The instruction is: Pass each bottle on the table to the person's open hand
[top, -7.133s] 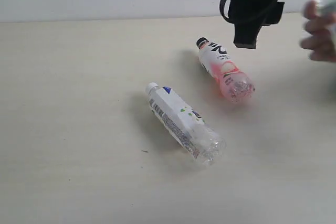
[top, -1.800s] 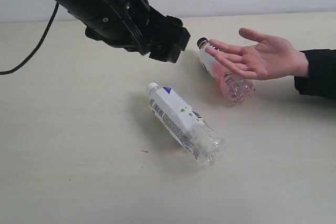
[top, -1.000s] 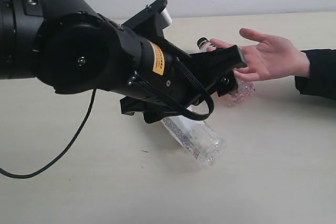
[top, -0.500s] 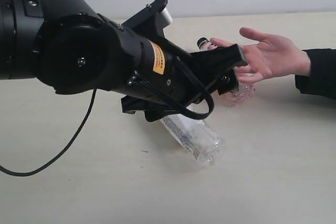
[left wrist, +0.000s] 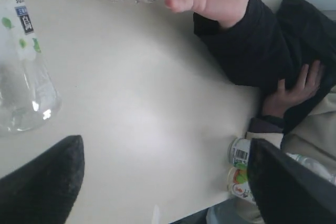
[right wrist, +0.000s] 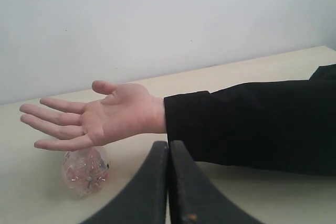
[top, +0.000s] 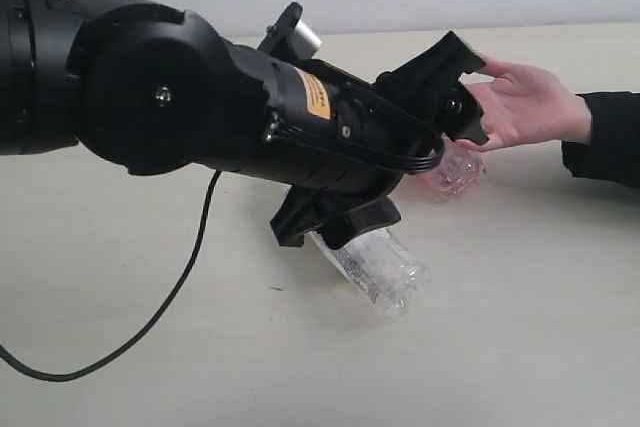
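left pincer (left wrist: 164,142) spread wide, empty | right pincer (right wrist: 168,145) closed tight, empty | white-labelled bottle (top: 385,267) lying on table (top: 540,327), part hidden by left arm (top: 160,97) | pink bottle (top: 455,169) at its 1 o'clock, under open hand (top: 525,107)

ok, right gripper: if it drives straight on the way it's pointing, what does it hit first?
Probably the person's wrist, about where the black sleeve ends. The right gripper, fingers shut, aims there in the right wrist view. Depth is unclear, so it may pass under the arm instead.
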Controlling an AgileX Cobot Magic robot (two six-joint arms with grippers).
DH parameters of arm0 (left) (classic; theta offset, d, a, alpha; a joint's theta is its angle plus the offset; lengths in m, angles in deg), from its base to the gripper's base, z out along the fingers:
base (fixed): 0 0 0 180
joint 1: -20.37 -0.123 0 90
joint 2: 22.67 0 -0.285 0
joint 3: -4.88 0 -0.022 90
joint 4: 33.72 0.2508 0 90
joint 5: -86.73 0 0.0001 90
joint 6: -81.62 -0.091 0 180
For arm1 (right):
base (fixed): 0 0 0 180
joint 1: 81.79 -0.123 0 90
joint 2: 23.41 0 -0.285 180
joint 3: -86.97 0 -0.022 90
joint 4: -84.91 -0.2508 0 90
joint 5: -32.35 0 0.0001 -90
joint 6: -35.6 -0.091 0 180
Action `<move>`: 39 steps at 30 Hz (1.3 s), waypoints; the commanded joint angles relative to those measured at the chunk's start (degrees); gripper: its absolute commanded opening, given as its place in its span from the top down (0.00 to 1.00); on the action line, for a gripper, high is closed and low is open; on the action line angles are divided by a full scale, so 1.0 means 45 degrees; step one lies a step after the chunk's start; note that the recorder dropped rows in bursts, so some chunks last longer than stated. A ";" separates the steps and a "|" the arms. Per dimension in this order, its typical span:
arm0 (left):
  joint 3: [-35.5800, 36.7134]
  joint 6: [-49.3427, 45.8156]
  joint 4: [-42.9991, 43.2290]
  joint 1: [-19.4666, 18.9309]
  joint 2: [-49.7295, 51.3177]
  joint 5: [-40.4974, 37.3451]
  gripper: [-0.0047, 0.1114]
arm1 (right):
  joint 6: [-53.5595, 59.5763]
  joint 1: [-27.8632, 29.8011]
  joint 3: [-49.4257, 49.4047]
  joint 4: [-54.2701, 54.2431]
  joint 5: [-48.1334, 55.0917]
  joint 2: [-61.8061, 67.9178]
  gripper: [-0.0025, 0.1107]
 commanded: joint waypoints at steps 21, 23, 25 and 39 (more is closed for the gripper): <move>-0.1267 0.1524 -0.0666 -0.0097 0.1335 0.0568 0.39 | -0.0014 -0.0018 -0.0072 0.0013 -0.0044 -0.0077 0.97; -0.2102 0.1524 0.0057 -0.0097 0.1668 -0.0181 0.50 | -0.0014 -0.0018 -0.0072 0.0013 -0.0044 -0.0077 0.97; -0.2759 0.1524 0.0636 -0.0097 0.1988 -0.1085 0.62 | -0.0014 -0.0018 -0.0072 0.0013 -0.0044 -0.0077 0.97; -0.3442 -0.0763 0.0693 -0.0318 0.2222 -0.3013 0.96 | -0.0014 -0.0018 -0.0072 0.0011 -0.0044 -0.0077 0.97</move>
